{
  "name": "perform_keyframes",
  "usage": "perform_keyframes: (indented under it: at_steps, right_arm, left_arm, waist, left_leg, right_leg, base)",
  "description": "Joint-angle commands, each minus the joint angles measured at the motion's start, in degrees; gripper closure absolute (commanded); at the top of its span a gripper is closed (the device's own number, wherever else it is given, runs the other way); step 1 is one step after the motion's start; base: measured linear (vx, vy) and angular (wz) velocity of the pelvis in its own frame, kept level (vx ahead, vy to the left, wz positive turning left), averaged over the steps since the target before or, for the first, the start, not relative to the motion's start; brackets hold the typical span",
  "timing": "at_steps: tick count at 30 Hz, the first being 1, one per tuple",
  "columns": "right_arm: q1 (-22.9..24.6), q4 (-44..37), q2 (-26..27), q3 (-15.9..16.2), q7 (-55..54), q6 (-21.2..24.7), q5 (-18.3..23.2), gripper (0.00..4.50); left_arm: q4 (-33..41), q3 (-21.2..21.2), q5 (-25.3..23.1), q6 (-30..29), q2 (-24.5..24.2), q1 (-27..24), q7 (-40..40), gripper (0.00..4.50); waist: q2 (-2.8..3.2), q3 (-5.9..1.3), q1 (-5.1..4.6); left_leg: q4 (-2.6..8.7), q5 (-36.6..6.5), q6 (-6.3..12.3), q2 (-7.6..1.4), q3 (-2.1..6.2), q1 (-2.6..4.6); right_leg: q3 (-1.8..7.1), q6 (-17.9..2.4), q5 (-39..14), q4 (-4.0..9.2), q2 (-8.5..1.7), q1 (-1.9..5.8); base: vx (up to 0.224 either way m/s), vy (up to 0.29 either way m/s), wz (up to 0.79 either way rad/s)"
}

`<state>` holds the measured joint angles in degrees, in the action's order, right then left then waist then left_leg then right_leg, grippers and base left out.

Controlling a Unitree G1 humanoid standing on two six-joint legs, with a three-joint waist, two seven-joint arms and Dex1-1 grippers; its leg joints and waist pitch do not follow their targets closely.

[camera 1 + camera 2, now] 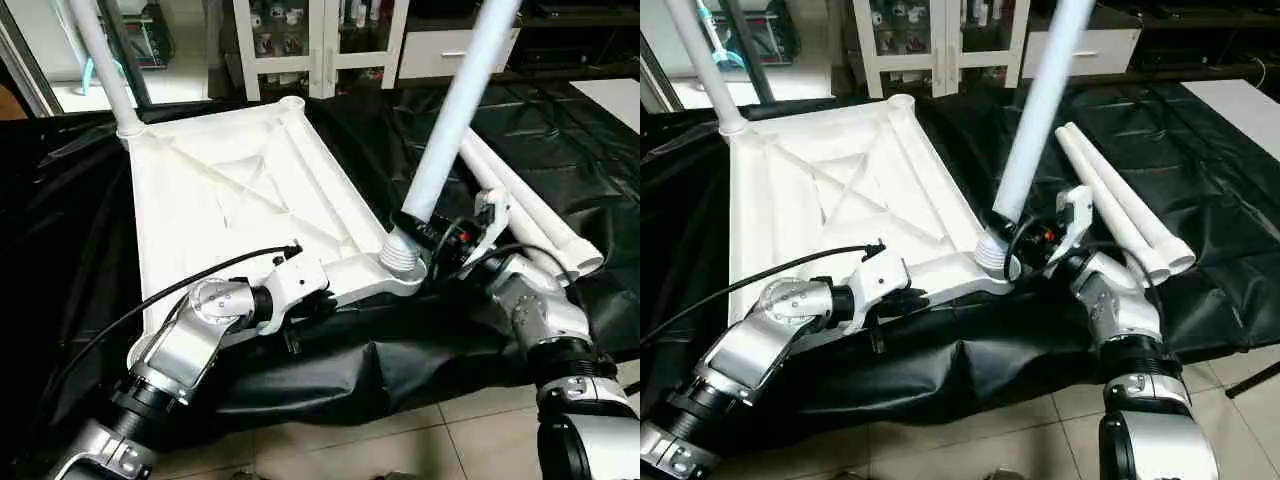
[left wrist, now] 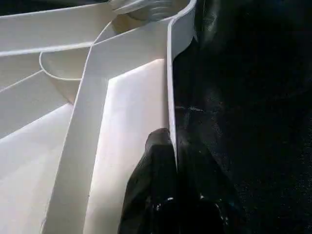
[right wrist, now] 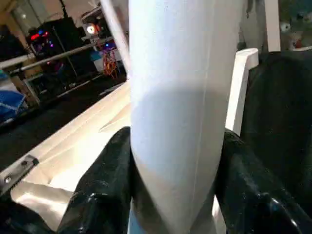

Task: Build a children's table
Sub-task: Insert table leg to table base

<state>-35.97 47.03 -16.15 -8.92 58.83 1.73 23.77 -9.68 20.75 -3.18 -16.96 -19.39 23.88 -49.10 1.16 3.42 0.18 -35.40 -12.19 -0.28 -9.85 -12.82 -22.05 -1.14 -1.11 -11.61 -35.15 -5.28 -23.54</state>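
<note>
The children's table's white tabletop (image 1: 230, 190) lies upside down on a black sheet, its X-ribs facing up. One leg (image 1: 105, 70) stands in the far left corner socket. My right gripper (image 1: 420, 232) is shut on a second leg (image 1: 455, 110) just above its threaded end, which sits tilted at the near right corner socket (image 1: 395, 275). In the right wrist view, black fingers (image 3: 105, 180) flank that leg (image 3: 178, 97). My left gripper (image 2: 171, 139) is shut on the tabletop's near rim (image 2: 170, 73). Two more legs (image 1: 530, 215) lie on the sheet to the right.
The black sheet (image 1: 500, 120) covers a raised table under the work and bunches up at the near edge. Bare tiles (image 1: 400, 440) show in front of it. A white cabinet (image 1: 320, 40) stands at the back, and a white panel (image 1: 615, 95) lies at the far right.
</note>
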Motion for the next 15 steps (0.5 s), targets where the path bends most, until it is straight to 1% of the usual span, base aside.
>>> perform_keyframes:
  at_steps: [1, 2, 4, 5, 6, 7, 8, 9, 10, 11, 13, 14, 15]
  right_arm:
    - [0.7, 3.1, -1.3, 1.4, 0.3, -3.1, -3.2, 2.64]
    - [1.0, 3.4, -1.6, 1.5, 0.5, -3.3, -3.4, 2.64]
    - [1.4, 3.7, -1.9, 1.2, 0.7, -3.3, -3.4, 2.64]
    - [2.0, 3.4, -2.2, 0.9, 1.2, -2.6, -3.2, 2.64]
    - [2.5, 3.2, -2.5, 0.7, 1.9, -1.9, -3.0, 2.64]
    - [2.9, 3.1, -2.7, 0.7, 2.5, -1.3, -2.9, 2.64]
    - [3.2, 3.2, -2.9, 0.8, 3.3, -1.0, -2.8, 2.64]
    - [3.5, 3.2, -3.1, 0.7, 3.9, -0.8, -2.7, 2.64]
    - [3.7, 3.1, -3.2, 0.7, 4.0, -0.7, -2.6, 2.64]
    - [4.0, 3.3, -3.4, 0.7, 4.5, -0.9, -2.4, 2.64]
    - [4.3, 2.9, -3.8, 0.3, 5.6, 0.1, -1.4, 2.64]
    - [4.4, 3.0, -4.0, 0.4, 5.8, -0.1, -1.5, 2.64]
    - [4.5, 3.3, -4.2, 0.5, 5.5, -0.9, -2.1, 2.64]
  left_arm:
    - [-0.8, 2.0, 0.5, 1.3, 0.6, -1.6, -1.1, 4.5]
    - [-0.8, 1.9, 0.4, 1.3, 0.6, -1.5, -1.2, 4.5]
    - [-0.8, 1.9, 0.3, 1.2, 0.5, -1.5, -1.1, 4.5]
    - [-0.7, 1.9, 0.3, 1.1, 0.4, -1.5, -1.1, 4.5]
    - [-0.6, 1.8, 0.3, 1.0, 0.3, -1.5, -1.2, 4.5]
    - [-0.6, 1.9, 0.3, 1.0, 0.2, -1.5, -1.3, 4.5]
    - [-0.7, 1.9, 0.3, 1.0, 0.2, -1.5, -1.4, 4.5]
    - [-0.8, 2.0, 0.3, 0.9, 0.1, -1.5, -1.6, 4.5]
    - [-0.8, 2.0, 0.3, 0.9, 0.1, -1.5, -1.7, 4.5]
    - [-0.9, 2.1, 0.4, 0.8, 0.0, -1.4, -2.1, 4.5]
    - [-1.5, 2.4, 0.3, 0.6, -0.1, -1.2, -2.8, 4.5]
    - [-1.9, 2.5, 0.2, 0.7, -0.2, -1.0, -3.0, 4.5]
    - [-2.3, 2.6, 0.1, 0.9, -0.2, -0.8, -3.2, 4.5]
  waist:
    - [-1.21, -3.81, -0.2]
    - [-1.31, -3.78, -0.23]
    - [-1.26, -3.77, -0.26]
    - [-1.27, -3.79, -0.28]
    - [-1.09, -3.77, -0.22]
    - [-1.22, -3.85, -0.27]
    - [-1.14, -3.88, -0.23]
    - [-1.24, -3.84, -0.22]
    - [-1.19, -3.85, -0.16]
    - [-0.92, -3.78, -0.11]
    - [-0.66, -3.71, -0.12]
    - [-0.8, -3.76, -0.11]
    - [-0.62, -3.74, -0.06]
  left_leg:
    - [3.7, -0.9, 8.59, -3.44, 1.69, 1.31]
    - [3.71, -1.0, 8.54, -3.38, 1.67, 1.28]
    - [3.75, -1.1, 8.67, -3.4, 1.7, 1.35]
    - [3.74, -1.0, 8.75, -3.37, 1.7, 1.34]
    - [3.75, -1.1, 8.77, -3.36, 1.74, 1.33]
    - [3.68, -0.9, 8.88, -3.31, 1.7, 1.31]
    - [3.68, -0.8, 9.02, -3.36, 1.73, 1.28]
    - [3.71, -0.9, 9.22, -3.42, 1.74, 1.31]
    - [3.72, -1.0, 9.18, -3.43, 1.73, 1.37]
    - [3.76, -1.3, 9.04, -3.45, 1.74, 1.42]
    - [3.85, -2.0, 8.57, -3.46, 1.76, 1.5]
    - [3.87, -2.3, 8.31, -3.5, 1.72, 1.59]
    - [3.86, -2.4, 8.21, -3.47, 1.72, 1.63]
  right_leg:
    - [1.37, -16.0, -1.7, 3.02, -2.81, 2.42]
    - [1.34, -16.0, -1.9, 3.04, -2.71, 2.47]
    - [1.35, -16.0, -1.8, 3.07, -2.64, 2.46]
    - [1.34, -16.1, -1.4, 3.05, -2.6, 2.52]
    - [1.33, -16.1, -1.2, 3.06, -2.6, 2.55]
    - [1.31, -16.3, -0.7, 3.0, -2.52, 2.59]
    - [1.38, -16.3, -0.2, 2.96, -2.66, 2.64]
    - [1.32, -16.5, -0.1, 2.97, -2.58, 2.58]
    - [1.29, -16.5, -0.3, 3.0, -2.58, 2.57]
    - [1.26, -16.6, -0.6, 3.07, -2.58, 2.49]
    - [1.24, -16.6, -1.2, 3.16, -2.51, 2.48]
    - [1.23, -16.7, -1.0, 3.18, -2.48, 2.48]
    - [1.23, -16.8, -0.9, 3.17, -2.45, 2.46]
  base:
    - [0.0, 0.0, 0.0]
    - [0.0, 0.0, 0.0]
    - [0.0, 0.0, 0.0]
    - [0.0, 0.0, 0.0]
    - [0.0, 0.0, 0.0]
    - [0.0, 0.0, 0.0]
    - [0.0, 0.0, 0.0]
    - [0.0, 0.0, 0.0]
    - [0.0, 0.0, 0.0]
    - [0.0, 0.0, 0.0]
    - [0.0, 0.0, 0.0]
    - [0.0, 0.0, 0.0]
    - [0.0, 0.0, 0.0]
